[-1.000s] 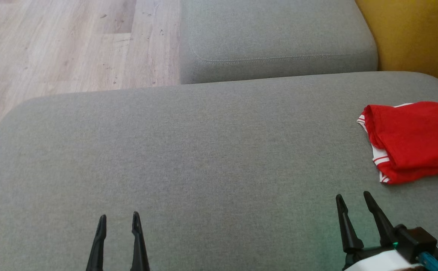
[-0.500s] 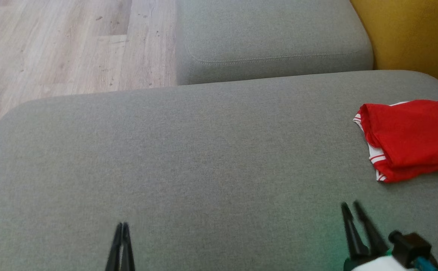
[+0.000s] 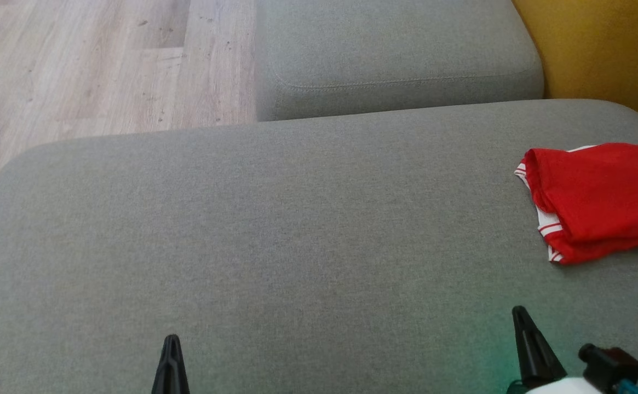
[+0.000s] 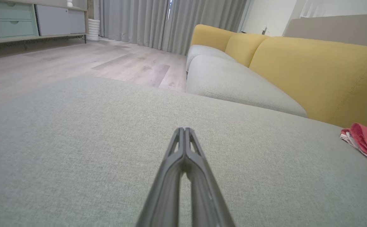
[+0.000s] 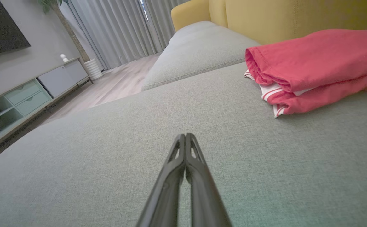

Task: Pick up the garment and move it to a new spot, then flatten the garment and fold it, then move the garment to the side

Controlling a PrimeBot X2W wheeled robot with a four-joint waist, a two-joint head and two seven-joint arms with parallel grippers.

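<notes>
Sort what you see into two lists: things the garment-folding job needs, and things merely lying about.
Job: red garment, grey seat cushion, left gripper, right gripper.
Just there: yellow backrest, wooden floor, curtains, cabinet.

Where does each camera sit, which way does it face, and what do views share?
Head view: on the head, looking down at the sofa seat; shut left gripper lower left, right gripper lower right.
Left wrist view: low over the seat, facing the floor and curtains; own shut fingers.
Right wrist view: low, red garment ahead-right; own shut fingers.
All three: the garment on the seat.
</notes>
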